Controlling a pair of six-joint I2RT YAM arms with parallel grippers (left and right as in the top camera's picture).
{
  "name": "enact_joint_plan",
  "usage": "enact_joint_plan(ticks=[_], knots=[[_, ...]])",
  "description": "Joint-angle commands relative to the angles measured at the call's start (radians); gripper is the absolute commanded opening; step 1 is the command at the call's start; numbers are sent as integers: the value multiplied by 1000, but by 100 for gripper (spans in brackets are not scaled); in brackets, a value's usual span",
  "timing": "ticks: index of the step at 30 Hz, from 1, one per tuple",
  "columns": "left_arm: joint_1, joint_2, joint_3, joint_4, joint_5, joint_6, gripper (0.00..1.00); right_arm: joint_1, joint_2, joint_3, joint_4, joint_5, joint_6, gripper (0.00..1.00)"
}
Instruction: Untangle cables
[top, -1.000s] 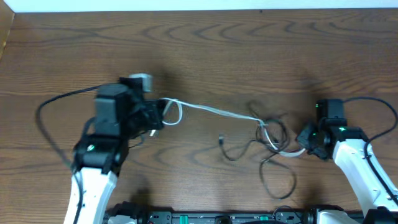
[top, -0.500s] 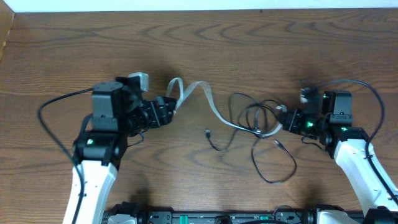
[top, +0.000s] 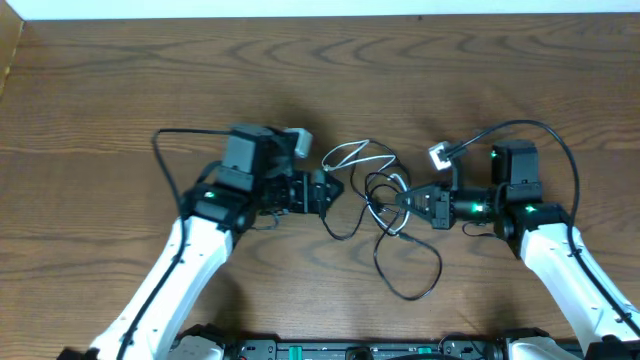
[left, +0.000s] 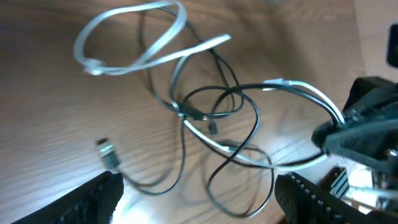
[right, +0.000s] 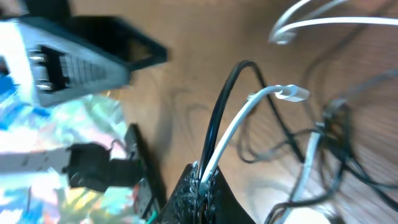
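Two arms meet over the cables (top: 378, 215) on a wooden table (top: 120, 80).
Overhead: both arms bend inward at the elbow, with the left gripper (top: 330, 190) and right gripper (top: 405, 198) facing each other across the tangle. Left wrist: the fingers (left: 93, 199) are spread wide and hold nothing — the white cable (left: 127, 37) lies looped beyond them. Right wrist: the jaws are clenched on one black strand and one white strand.

A robotics lab: wood-grain table (top: 110, 80) with two white robot arms (top: 180, 270).
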Motion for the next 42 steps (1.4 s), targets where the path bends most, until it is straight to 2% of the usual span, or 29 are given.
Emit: enact_joint_plan(ticks=[1,14,18,21,24,25,26,30,33,38,42], knots=[[-52,47,3,30,14,6,82,30,0,0,37,-152,-26,1],[-182,129,3,212,9,6,82,45,0,0,79,-225,-26,1],[-196,129,3,238,-109,6,81,45,0,0,79,-283,-26,1],[-199,130,3,238,-145,6,63,45,0,0,79,-285,-26,1],[-199,130,3,232,-145,6,26,44,0,0,79,-268,-26,1],[-199,130,3,228,-145,6,18,44,0,0,78,-247,-26,1],[-199,130,3,224,-145,6,8,44,0,0,74,-215,-26,1],[-195,122,3,207,-145,6,7,44,0,0,7,-6,-25,4],[-176,93,3,178,-145,11,8,44,0,0,-86,242,6,1],[-106,-15,4,96,-145,25,7,43,0,0,-246,803,212,4],[-22,-116,4,30,-145,25,7,38,0,0,-327,1040,312,5]])
